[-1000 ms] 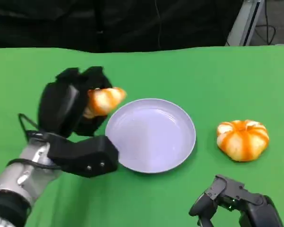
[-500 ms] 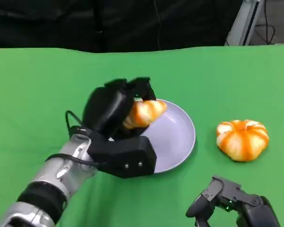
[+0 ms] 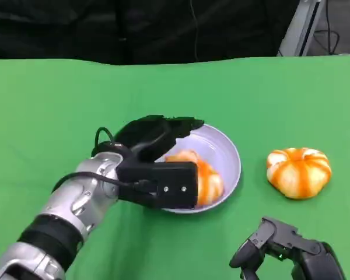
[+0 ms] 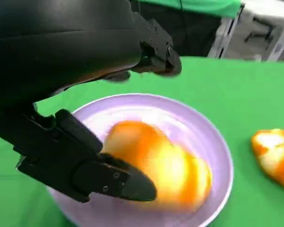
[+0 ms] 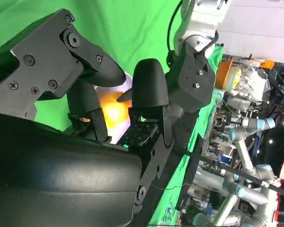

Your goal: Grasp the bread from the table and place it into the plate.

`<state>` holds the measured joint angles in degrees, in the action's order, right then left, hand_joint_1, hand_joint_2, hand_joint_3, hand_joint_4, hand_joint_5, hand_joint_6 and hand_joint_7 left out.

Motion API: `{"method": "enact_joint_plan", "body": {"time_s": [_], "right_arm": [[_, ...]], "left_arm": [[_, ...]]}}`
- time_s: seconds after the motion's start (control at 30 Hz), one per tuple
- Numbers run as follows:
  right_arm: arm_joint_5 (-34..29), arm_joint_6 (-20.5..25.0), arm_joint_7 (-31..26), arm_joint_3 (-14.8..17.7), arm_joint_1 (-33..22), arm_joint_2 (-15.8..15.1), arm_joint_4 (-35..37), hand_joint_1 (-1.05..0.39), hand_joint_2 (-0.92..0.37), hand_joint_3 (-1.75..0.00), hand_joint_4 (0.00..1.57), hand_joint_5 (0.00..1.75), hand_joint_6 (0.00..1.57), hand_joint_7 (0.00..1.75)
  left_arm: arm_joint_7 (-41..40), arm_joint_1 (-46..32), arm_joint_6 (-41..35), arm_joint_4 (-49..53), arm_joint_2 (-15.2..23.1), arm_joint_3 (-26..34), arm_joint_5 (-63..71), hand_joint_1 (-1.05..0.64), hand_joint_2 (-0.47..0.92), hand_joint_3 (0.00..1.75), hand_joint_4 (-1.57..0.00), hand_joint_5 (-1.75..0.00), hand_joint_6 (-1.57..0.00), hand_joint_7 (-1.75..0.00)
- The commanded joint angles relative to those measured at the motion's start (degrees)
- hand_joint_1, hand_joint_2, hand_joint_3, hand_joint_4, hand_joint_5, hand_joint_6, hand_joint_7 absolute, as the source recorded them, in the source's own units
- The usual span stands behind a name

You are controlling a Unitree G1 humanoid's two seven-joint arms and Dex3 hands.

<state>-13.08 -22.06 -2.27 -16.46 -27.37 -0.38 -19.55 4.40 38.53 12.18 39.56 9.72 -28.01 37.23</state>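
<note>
bread [image 3: 201, 178] down in the plate [image 3: 228, 153]: release step.
left hand [image 3: 157, 146] over the plate, fingers spread, seemingly holding nothing; next, lift clear without nudging the bread.

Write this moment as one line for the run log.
left hand: over plate, fingers spread | bread: lying in plate | right hand: idle | pumpkin-shaped bun: on table

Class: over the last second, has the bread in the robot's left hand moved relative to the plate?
Yes. The bread has moved from beyond the plate's left rim to lying inside it, with the left hand above it.
</note>
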Motion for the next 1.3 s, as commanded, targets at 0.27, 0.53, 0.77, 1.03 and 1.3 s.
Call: {"method": "enact_joint_plan", "body": {"time_s": [0.27,0.53,0.77,1.03,1.3], "right_arm": [[0.79,0.16,0.11,0.51,-0.59,-0.51,-1.27,-0.08,-0.35,-1.3,0.72,1.59,0.8,1.27],[1.8,0.88,0.41,1.07,-0.34,-0.47,-1.48,-0.08,-0.35,-1.3,0.72,1.59,0.8,1.27],[2.18,1.77,0.58,1.02,-0.29,-0.29,-1.92,-0.09,-0.36,-1.29,0.7,1.6,0.79,1.28],[2.06,2.36,0.99,0.82,-0.59,-0.48,-2.62,-0.08,-0.35,-1.29,0.71,1.62,0.79,1.29],[3.03,1.92,1.41,1.66,-0.63,-1.14,-2.47,-0.09,-0.35,-1.3,0.71,1.6,0.8,1.28]], "left_arm": [[8.96,-6.12,-0.74,-15.78,6.73,4.0,-4.9,-0.85,0.92,0.36,-0.01,0.0,-0.06,-0.02],[10.21,-19.66,1.91,-32.64,9.62,14.64,-18.05,-0.49,0.92,0.29,-0.25,-0.16,-0.25,-0.1],[15.27,-30.44,3.29,-43.55,12.06,23.42,-32.58,-0.25,0.92,0.35,-0.27,-0.81,-0.46,-0.11],[9.45,-47.95,14.06,-48.5,4.35,31.5,-41.66,-0.01,0.51,1.21,-0.63,-1.58,-0.56,-1.37],[6.34,-59.18,7.84,-57.3,-1.94,31.39,-45.17,-0.01,0.73,0.83,-0.63,-1.69,-0.57,-1.47]]}}
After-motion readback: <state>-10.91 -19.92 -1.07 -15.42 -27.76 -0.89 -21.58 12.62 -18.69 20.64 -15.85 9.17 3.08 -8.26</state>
